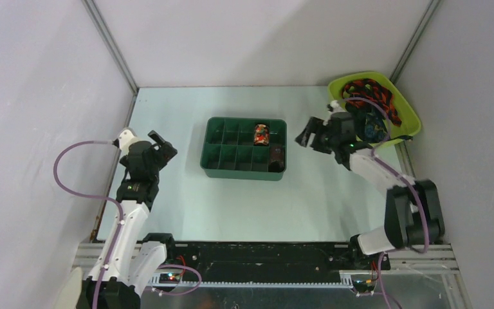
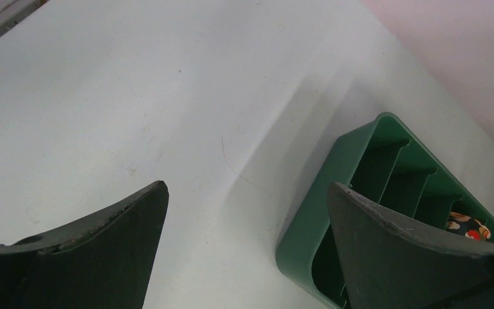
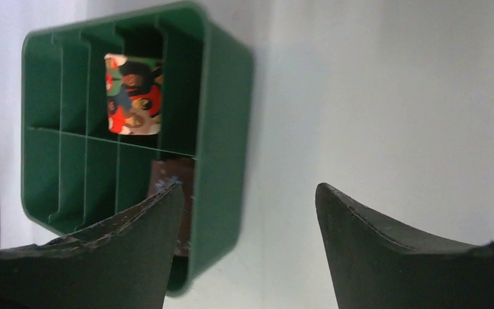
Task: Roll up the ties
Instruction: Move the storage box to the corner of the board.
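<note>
Green tray [image 1: 244, 172] — two rolled ties [image 1: 261, 134] kept inside. Loose ties [image 1: 368, 87] heaped in yellow bin [image 1: 410, 114]. Left gripper [image 2: 246, 187] and right gripper [image 3: 247, 185] — both spread apart, nothing held.

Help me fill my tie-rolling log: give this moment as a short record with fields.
tray: green divided tray, table centre
rolled ties: colourful roll in a back-row compartment; dark roll in the front-right compartment
unrolled ties: red-orange striped tie heaped in lime bin, far right
left jaws: apart, empty, left of tray
right jaws: apart, empty, between tray and bin
</note>
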`<state>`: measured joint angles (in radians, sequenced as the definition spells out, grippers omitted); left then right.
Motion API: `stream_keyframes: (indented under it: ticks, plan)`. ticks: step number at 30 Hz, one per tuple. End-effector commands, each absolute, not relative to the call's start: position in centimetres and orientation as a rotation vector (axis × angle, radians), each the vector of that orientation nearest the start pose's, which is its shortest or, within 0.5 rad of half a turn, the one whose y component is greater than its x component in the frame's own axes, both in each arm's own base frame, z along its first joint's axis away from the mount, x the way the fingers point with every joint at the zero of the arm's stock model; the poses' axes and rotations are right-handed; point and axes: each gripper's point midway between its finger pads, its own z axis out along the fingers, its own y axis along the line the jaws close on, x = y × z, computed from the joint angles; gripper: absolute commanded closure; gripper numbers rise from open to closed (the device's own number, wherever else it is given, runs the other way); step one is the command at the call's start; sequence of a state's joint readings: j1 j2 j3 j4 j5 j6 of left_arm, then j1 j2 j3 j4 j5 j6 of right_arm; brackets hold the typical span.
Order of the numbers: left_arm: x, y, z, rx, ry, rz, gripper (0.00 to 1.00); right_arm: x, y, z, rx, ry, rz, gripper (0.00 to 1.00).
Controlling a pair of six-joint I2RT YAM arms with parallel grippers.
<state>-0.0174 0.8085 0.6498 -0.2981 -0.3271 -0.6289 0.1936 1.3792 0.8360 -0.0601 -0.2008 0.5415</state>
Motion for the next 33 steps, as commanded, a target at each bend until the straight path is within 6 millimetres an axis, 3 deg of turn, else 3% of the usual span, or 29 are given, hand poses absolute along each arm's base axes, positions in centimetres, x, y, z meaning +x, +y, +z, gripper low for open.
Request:
stream_keyframes:
  ticks: [1, 2, 3, 4, 8, 14, 21, 24, 27, 31, 32, 33]
  plan:
    - [30.3, 1.8, 19.5, -0.755, 1.814, -0.144, 0.00, 39.4, 19.0, 13.8, 0.110, 2.224, 0.768, 0.24]
    - [30.3, 1.6, 19.5, -0.751, 1.818, -0.155, 0.00, 39.8, 19.6, 12.5, 0.106, 2.257, 0.771, 0.27]
    - [30.2, 1.5, 19.4, -0.750, 1.822, -0.157, 0.00, 40.4, 20.4, 13.0, 0.093, 2.248, 0.782, 0.29]
    - [30.1, 1.4, 19.3, -0.748, 1.827, -0.162, 0.00, 40.7, 20.7, 11.9, 0.097, 2.274, 0.776, 0.30]
    - [29.8, 1.2, 19.2, -0.741, 1.835, -0.172, 0.00, 42.9, 22.1, 11.4, 0.098, 2.277, 0.768, 0.33]
    - [29.6, 1.2, 19.4, -0.734, 1.836, -0.170, 0.01, 44.9, 22.6, 10.1, 0.113, 2.289, 0.718, 0.43]
    - [29.1, 1.1, 20.7, -0.728, 1.853, -0.173, 0.01, 45.3, 22.9, 8.3, 0.124, 2.335, 0.670, 0.59]
    - [28.9, 1.0, 21.2, -0.723, 1.856, -0.176, 0.01, 45.7, 23.6, 8.6, 0.128, 2.330, 0.684, 0.65]
    - [28.6, 1.0, 21.9, -0.710, 1.850, -0.176, 0.00, 46.5, 24.3, 9.2, 0.174, 2.302, 0.722, 0.77]
    - [27.9, 1.1, 23.1, -0.688, 1.852, -0.165, 0.00, 48.6, 26.1, 10.7, 0.211, 2.221, 0.754, 0.87]
    - [27.8, 1.1, 23.2, -0.687, 1.853, -0.163, 0.00, 49.0, 26.3, 10.3, 0.224, 2.221, 0.742, 0.88]
    - [27.5, 1.1, 23.5, -0.684, 1.855, -0.164, 0.00, 49.7, 27.2, 11.4, 0.223, 2.196, 0.757, 0.89]
